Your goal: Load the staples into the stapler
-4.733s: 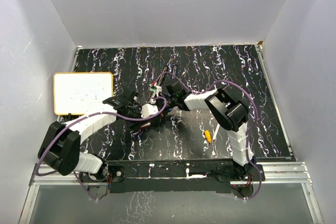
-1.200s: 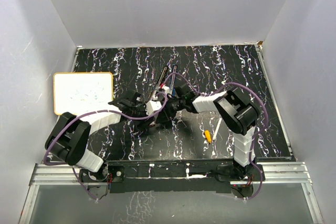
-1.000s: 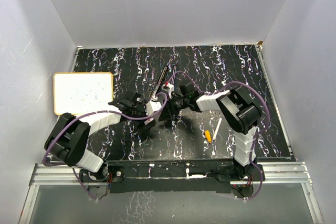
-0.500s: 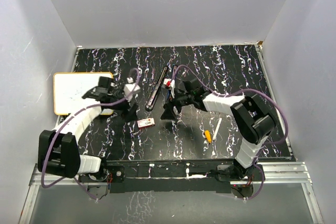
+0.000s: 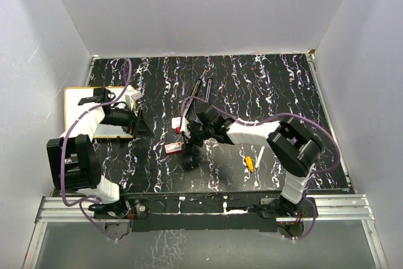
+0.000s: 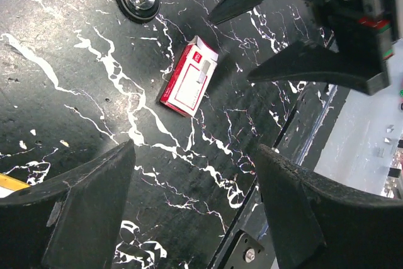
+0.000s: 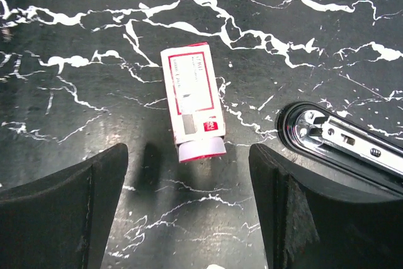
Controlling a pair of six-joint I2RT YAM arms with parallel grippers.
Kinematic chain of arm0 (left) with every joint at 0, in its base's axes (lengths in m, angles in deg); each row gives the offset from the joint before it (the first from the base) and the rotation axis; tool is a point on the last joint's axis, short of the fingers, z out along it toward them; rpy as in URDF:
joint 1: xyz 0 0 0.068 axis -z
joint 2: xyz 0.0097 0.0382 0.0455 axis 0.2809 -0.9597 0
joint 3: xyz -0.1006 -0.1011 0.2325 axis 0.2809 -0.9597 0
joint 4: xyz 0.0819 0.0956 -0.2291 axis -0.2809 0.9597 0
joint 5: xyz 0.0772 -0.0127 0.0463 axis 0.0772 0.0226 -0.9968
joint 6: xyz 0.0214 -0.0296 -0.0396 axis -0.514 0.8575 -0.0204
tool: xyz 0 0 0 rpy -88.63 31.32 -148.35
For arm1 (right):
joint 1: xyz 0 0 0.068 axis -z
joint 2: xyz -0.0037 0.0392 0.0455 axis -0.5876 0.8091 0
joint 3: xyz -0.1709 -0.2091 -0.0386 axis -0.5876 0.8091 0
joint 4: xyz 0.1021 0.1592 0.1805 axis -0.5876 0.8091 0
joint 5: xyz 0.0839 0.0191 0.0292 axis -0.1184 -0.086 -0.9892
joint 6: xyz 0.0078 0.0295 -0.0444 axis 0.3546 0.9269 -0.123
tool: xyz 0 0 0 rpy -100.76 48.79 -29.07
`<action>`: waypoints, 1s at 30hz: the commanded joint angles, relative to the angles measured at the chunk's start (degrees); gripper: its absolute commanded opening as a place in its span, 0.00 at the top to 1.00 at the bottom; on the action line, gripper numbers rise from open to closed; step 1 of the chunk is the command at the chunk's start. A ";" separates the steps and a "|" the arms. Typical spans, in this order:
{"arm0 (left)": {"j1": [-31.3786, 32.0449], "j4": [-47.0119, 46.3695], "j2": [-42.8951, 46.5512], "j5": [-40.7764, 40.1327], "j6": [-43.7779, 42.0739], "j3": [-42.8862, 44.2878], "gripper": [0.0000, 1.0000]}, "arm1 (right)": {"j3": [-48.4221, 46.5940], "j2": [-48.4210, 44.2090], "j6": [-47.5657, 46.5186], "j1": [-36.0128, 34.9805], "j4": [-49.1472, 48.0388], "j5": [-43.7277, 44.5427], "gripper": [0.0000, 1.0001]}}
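The staples, a small flat red-and-white cardboard box [image 7: 192,102], lie by the open, empty right claw [image 7: 187,174], end flap loose at 6 o'clock, so a tilted grab could spill them.

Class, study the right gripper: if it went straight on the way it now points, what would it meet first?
Probably the staples box, lying on the table centred ahead of the open right gripper; the stapler sits off to one side. Depth is hard to judge.
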State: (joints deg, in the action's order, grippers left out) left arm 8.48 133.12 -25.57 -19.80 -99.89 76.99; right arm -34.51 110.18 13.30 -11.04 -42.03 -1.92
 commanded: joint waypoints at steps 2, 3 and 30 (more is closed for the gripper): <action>-0.54 -4.62 6.32 2.75 3.86 -2.80 0.24 | -5.40 3.86 -6.27 -1.98 1.49 6.79 0.19; -0.58 -5.49 7.25 2.36 4.45 -3.37 0.24 | -5.97 4.61 -6.81 -2.28 1.84 7.64 0.19; -0.56 -15.20 8.65 -3.32 16.14 -7.68 0.29 | -12.73 14.31 -2.96 -4.13 8.88 -3.14 0.42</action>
State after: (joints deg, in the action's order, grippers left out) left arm 8.17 119.30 -18.72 -23.91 -85.84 70.26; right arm -46.55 123.32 9.26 -14.91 -34.55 -3.26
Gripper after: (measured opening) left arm 0.708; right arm 0.603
